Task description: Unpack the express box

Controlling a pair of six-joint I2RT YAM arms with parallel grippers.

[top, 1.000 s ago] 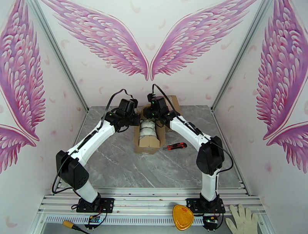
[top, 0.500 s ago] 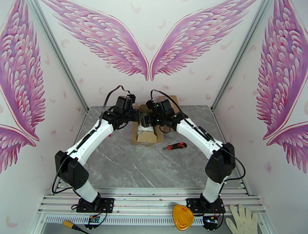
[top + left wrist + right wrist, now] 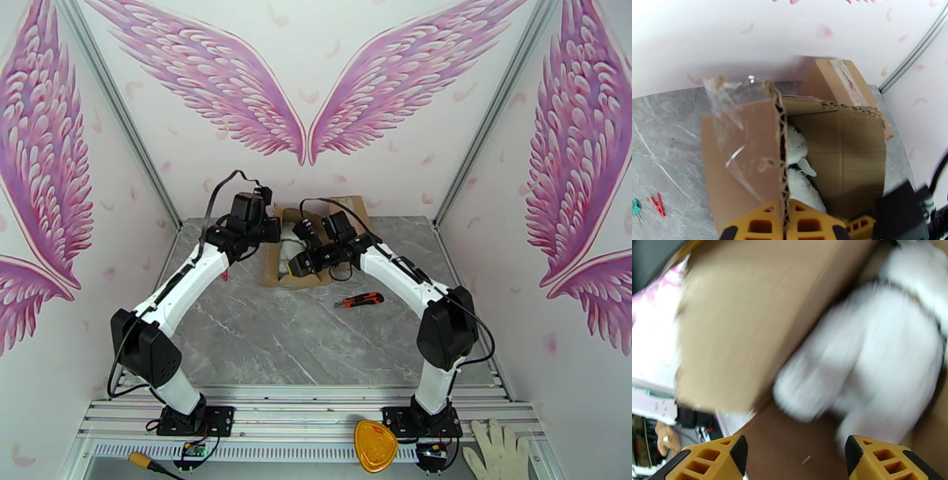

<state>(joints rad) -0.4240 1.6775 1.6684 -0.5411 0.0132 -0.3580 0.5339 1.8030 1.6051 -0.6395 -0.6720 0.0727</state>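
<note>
The brown cardboard express box lies open at the back of the grey table. My left gripper is shut on the edge of the box's left flap, yellow fingers pinching the corrugated edge. A white soft item lies inside the box. My right gripper points into the box's open end. In the right wrist view its jaws stand wide open, nothing between them, and the blurred white item lies just beyond the fingertips under a cardboard flap.
A red-and-black box cutter lies on the table right of the box. Small red and green clips lie left of the box. A yellow object and a white glove rest at the near edge.
The box has been drawn back and left with the left gripper still on its flap. The right arm swung from above the box down to its open end, and its jaws opened wider.
</note>
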